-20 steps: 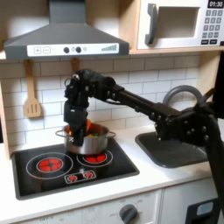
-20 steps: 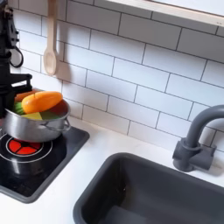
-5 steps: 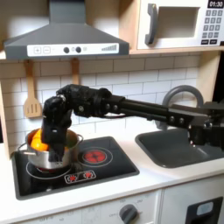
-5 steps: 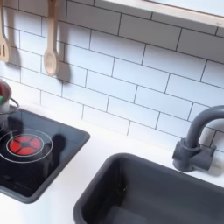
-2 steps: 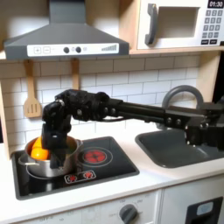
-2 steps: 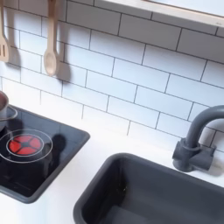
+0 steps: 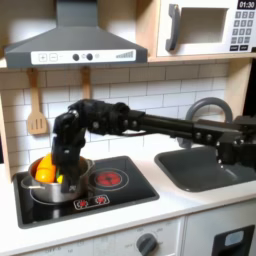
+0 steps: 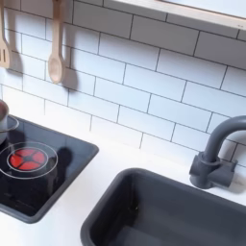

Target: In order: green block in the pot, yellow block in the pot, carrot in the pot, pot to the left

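While the arm reaches across the toy kitchen, the items stand as follows:

Pot: the pot (image 7: 55, 186) sits on the stovetop's burner at the first exterior view's left; shiny steel, low walls; a sliver of its rim (image 8: 5, 123) shows at the second exterior view's left edge
Carrot: the carrot (image 7: 43, 169) lies inside the pot, orange, piled toward the first exterior view's left side of it
Yellow block: a yellow patch (image 7: 44, 178) shows just right of the carrot in the pot; taken as the yellow block
Green block: a small green patch (image 7: 61, 180) shows in the pot beside the gripper; whether it is the green block or the carrot's leafy end cannot be told
Gripper: the gripper (image 7: 66, 172) hangs down over the pot's rim at the first exterior view's right side of the pot; black; whether its jaws are released or clenched cannot be told, the fingers being too dark and small
Arm: the arm (image 7: 150, 122) stretches from the first exterior view's right across the counter to the pot
Stovetop: the stovetop (image 7: 120, 190) is black with red burner rings; one bare red burner (image 8: 29, 157) is seen in the second exterior view
Sink: the sink (image 8: 163, 211) is dark grey, set in the white counter; a grey faucet (image 8: 216, 154) stands behind it
Wall: white tiles; a wooden spoon (image 8: 56, 43) hangs there in the second exterior view; a wooden spatula (image 7: 37, 110) hangs in the first exterior view
Above: a grey range hood (image 7: 72, 40) and a microwave (image 7: 205, 27)
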Motion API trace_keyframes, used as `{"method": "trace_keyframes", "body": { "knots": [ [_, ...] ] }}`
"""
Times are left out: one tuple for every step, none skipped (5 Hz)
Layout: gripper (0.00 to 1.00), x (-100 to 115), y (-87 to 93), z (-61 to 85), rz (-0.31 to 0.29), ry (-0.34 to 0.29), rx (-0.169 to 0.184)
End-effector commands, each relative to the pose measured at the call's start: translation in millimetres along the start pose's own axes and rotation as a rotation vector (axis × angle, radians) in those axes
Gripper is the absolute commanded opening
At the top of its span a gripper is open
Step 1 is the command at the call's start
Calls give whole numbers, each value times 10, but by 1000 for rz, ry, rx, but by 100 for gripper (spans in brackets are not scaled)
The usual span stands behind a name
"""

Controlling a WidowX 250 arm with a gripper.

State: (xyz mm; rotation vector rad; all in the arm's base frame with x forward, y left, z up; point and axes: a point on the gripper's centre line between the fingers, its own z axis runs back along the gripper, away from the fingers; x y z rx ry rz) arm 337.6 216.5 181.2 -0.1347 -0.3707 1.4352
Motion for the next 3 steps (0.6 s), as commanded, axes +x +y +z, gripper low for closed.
{"method": "trace_keyframes", "body": {
  "knots": [
    [100, -145, -211, 432, -75, -61, -88],
    [100, -143, -181, 405, -72, -60, -81],
    [100, -153, -182, 404, -73, -56, -80]
  ]
}}
